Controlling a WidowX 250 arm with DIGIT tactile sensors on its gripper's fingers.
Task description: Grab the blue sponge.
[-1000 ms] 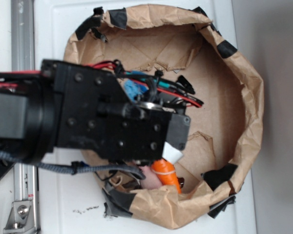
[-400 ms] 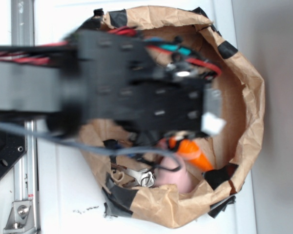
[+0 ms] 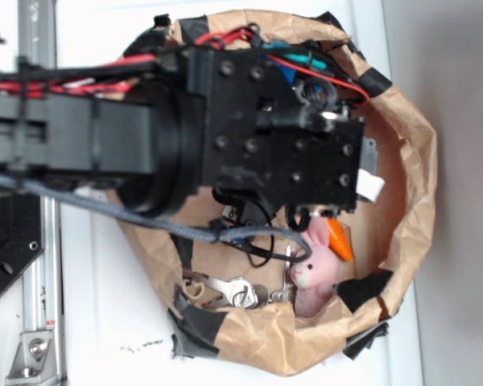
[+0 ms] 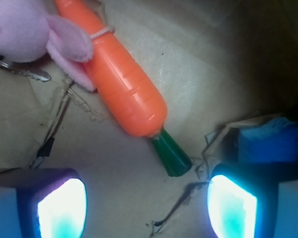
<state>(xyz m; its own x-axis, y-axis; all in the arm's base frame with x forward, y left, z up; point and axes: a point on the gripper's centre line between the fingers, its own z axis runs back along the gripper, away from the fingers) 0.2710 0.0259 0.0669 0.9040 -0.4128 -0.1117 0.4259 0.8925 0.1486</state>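
The blue sponge (image 4: 270, 141) shows in the wrist view, as a bright blue patch at the right edge of the frame, just above and slightly outside the right-hand fingertip. It is partly cut off by the frame edge and shaded by a torn lip of brown paper, so its long axis cannot be told.

Going left to right in that view: the left fingertip (image 4: 59, 208) glows at the lower left. Between the two tips lies bare cardboard floor, and the gripper (image 4: 146, 203) is spread wide with nothing held. Beyond the gap, up and left, the orange toy carrot (image 4: 121, 84) lies slanted with its green stem (image 4: 171, 156) pointing down toward the right fingertip (image 4: 233, 208), and the pink plush rabbit (image 4: 30, 32) presses against the carrot's far end. The sponge is therefore off to the right of the gap, not between the fingers. My judgement is that the hand must shift right and a little forward before closing, keeping clear of the stem.

The exterior view shows the black arm (image 3: 249, 137) filling the paper-lined basket (image 3: 410, 169) and hiding most of the sponge. It does show keys (image 3: 237, 289) beside the rabbit.
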